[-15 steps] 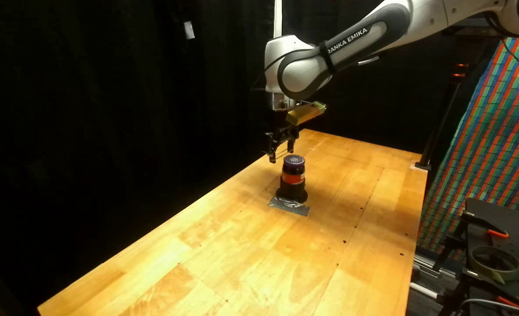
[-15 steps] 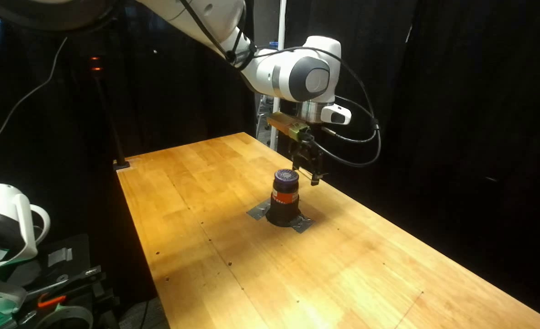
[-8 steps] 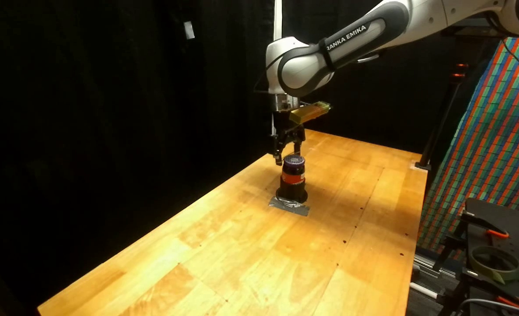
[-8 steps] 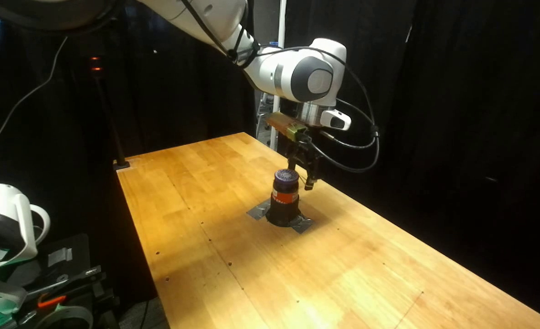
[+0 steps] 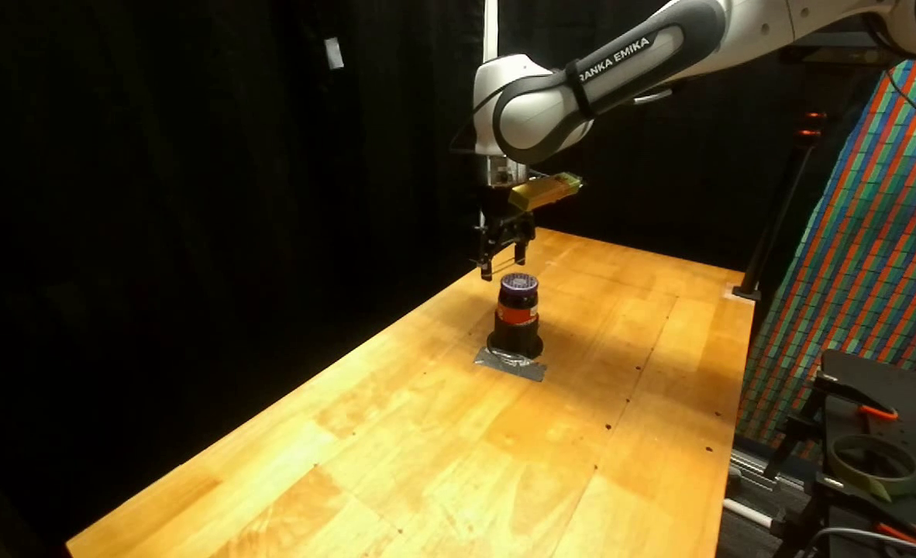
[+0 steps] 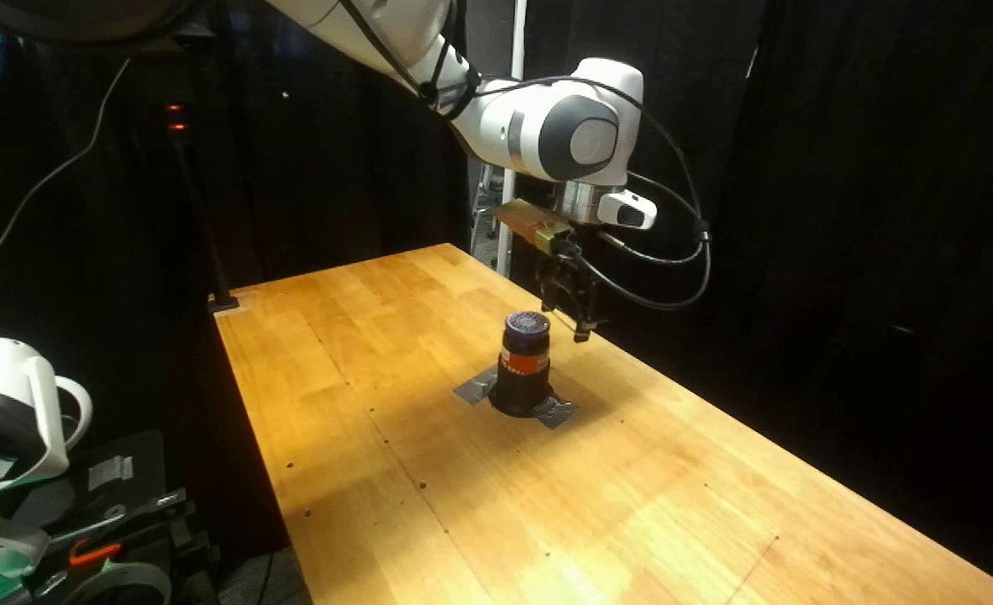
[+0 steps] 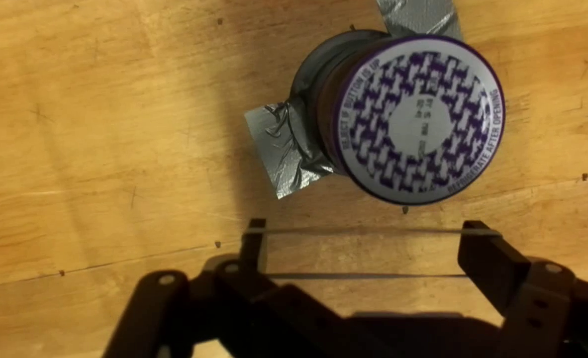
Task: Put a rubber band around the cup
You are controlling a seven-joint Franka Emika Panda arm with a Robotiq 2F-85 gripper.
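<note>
The task is, I would judge, around its middle: the rubber band [image 7: 353,230] is already on the gripper [image 7: 365,237], but it is not yet around the cup [image 5: 518,314]. The two fingers [image 7: 493,266] stand wide apart, and the band runs twice across the gap between them, stretched quite straight. So the picking up of the band can count as done; the placing is left.

The cup stands upright on the table [image 5: 396,434], dark, with an orange-red stripe around it and a purple and white lid [image 7: 420,119] on top. Pieces of grey tape [image 7: 279,154] run from its black base [image 6: 520,395] onto the table, therefore I expect that it does not slide easily. In the wrist view the band lies just beside the lid and does not overlap it; in both exterior views the gripper hangs off to one side of the cup. How high the fingers are compared with the lid, I cannot say surely from these angles.

What remains, in my judgement, is to bring the band above the lid, to lower it around the cup and to free it from the fingers. The band's two runs look closer together than the lid is wide, so it may catch there.
</note>
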